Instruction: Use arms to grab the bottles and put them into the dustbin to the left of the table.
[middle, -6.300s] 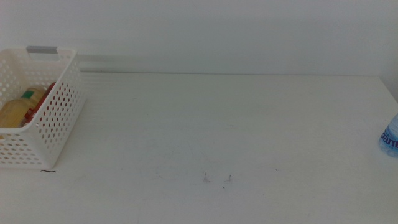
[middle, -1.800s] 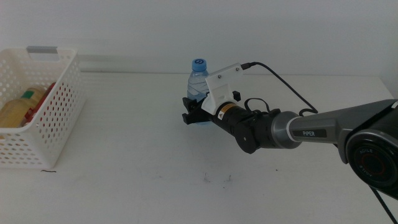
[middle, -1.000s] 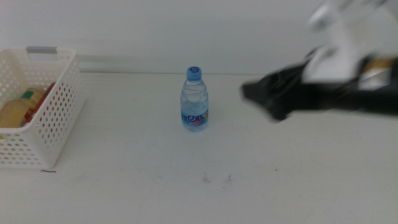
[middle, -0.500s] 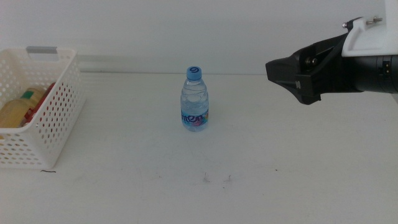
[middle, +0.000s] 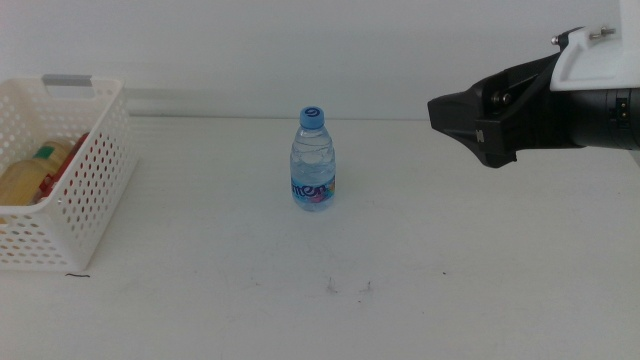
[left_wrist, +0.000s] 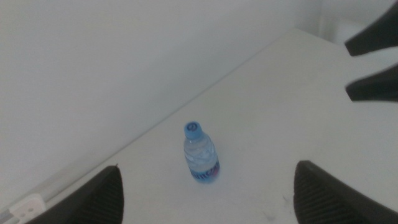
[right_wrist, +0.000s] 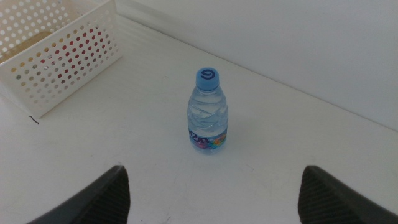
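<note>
Water bottle (middle: 313, 160) stands upright mid-table (middle: 420, 300), unobstructed, well apart from the dustbin (middle: 80, 190) holding the yellow bottle (middle: 22, 182). Right gripper (middle: 470, 118) hovers wide, empty; left gripper (left_wrist: 205, 193) likewise spread.

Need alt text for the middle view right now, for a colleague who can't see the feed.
A small clear water bottle with a blue cap stands upright, alone, mid-table. The right gripper, jaws open, hangs above the table's right side, apart from the bottle. At the left edge, a white perforated dustbin holds a yellow-liquid bottle and a red item.
</note>
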